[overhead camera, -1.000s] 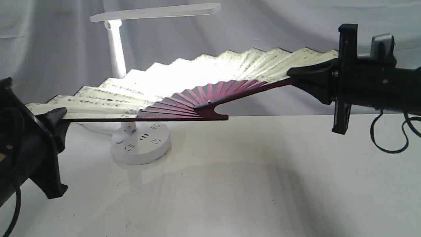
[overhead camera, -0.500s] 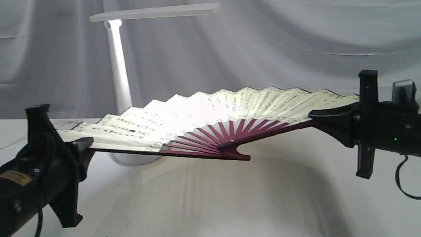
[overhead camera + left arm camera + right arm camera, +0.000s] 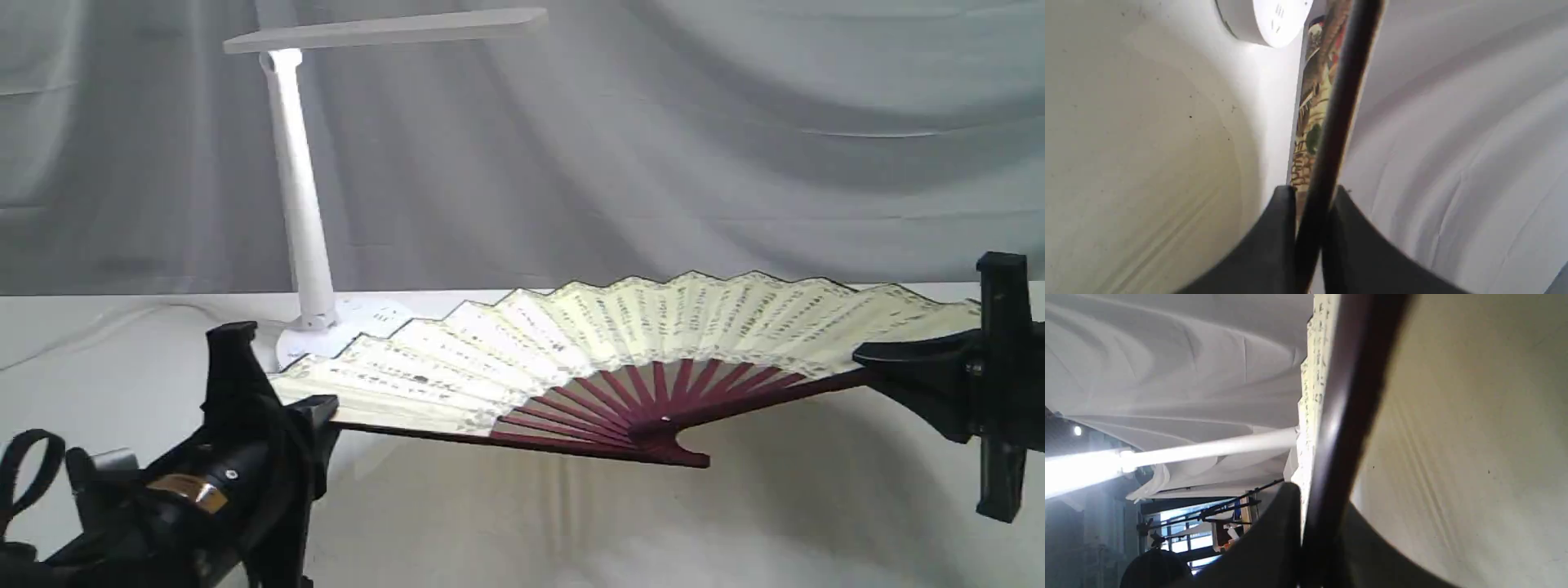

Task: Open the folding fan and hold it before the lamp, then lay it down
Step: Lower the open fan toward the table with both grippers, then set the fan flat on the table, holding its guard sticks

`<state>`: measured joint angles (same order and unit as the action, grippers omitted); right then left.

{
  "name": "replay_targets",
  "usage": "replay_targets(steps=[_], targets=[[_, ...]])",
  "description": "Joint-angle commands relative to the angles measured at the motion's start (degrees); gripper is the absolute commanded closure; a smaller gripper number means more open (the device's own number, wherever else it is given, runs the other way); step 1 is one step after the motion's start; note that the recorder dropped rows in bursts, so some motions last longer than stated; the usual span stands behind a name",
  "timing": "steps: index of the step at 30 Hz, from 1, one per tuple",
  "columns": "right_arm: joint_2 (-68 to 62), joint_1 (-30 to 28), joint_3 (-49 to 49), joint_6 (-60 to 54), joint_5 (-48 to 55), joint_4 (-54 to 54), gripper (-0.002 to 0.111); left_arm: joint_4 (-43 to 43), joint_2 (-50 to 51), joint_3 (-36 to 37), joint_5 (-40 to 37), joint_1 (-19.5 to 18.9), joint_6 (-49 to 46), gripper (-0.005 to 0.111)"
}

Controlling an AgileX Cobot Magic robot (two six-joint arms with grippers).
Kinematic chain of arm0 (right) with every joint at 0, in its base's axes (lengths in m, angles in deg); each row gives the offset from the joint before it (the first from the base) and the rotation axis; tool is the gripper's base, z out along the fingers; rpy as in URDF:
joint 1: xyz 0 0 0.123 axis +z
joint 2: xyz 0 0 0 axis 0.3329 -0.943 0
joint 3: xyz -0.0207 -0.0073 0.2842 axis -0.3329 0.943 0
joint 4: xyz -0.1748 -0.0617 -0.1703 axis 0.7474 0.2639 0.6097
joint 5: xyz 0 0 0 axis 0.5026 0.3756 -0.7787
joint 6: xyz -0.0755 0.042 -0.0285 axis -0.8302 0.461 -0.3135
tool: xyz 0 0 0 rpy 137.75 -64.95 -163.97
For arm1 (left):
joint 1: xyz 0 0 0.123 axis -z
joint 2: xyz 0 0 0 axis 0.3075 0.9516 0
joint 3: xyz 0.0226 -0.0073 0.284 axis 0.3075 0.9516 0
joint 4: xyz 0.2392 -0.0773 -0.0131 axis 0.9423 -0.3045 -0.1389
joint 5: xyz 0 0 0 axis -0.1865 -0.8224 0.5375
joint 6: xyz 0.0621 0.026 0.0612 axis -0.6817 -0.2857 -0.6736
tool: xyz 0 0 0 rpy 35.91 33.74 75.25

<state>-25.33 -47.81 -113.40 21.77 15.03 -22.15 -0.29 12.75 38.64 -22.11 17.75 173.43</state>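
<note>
Fan lowered from the lamp. You see the fan (image 3: 620, 351) fully spread, its cream leaf facing up and toward the exterior camera, and its maroon ribs meeting at the pivot on the near side.

Left claw (image 3: 322, 408): pinching the fan's left guard. In the left wrist view the two fingers press flat on either side of the dark stick.

Right claw (image 3: 865, 359): pinching the right guard in the same way. The right wrist view shows both fingers tight against the stick.

Lamp (image 3: 302, 204): upright behind the fan's left end, with its bar head lit. The fan's left edge hides part of its round base.

Compare with one second ago. Then you held the fan high across the lamp's stem, with the leaf glaring white under the head and the base in plain view beneath. Now the fan sits much lower and further right in the exterior view. The stem stands clear above it and the glare is gone, so the calligraphy columns read evenly. Both claws have come down with it, by about the same drop.

The pivot end appears to hang well above the table (image 3: 522, 531), over its own shadow.
</note>
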Motion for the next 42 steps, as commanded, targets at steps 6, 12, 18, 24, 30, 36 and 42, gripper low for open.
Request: replay_targets(steps=[6,12,18,24,30,36,42], targets=[[0.02,-5.92,3.72,-7.48,-2.31,2.16,0.108,4.99,5.77,-6.22,3.32,0.65,6.04,0.107],[-0.11,-10.13,4.67,-7.73,-2.53,3.91,0.108,9.38,10.64,-10.49,3.09,0.65,7.89,0.107],[-2.73,-12.42,4.67,-8.98,-2.87,4.01,0.108,9.99,15.64,-15.02,3.52,0.65,9.4,0.107],[-8.14,-12.19,4.55,-13.44,-2.03,1.43,0.108,9.37,19.07,-16.3,6.57,0.54,9.4,0.107],[-13.69,-12.19,3.03,-16.44,-1.84,1.43,0.108,8.73,23.23,-17.16,10.39,0.55,10.66,0.107],[-17.13,-12.19,-0.65,-17.48,0.27,1.43,0.108,9.42,26.49,-21.26,10.9,0.55,10.54,0.107],[-18.76,-12.19,-4.4,-17.76,-0.56,1.43,0.108,9.4,28.98,-24.17,10.89,0.55,10.18,0.107]])
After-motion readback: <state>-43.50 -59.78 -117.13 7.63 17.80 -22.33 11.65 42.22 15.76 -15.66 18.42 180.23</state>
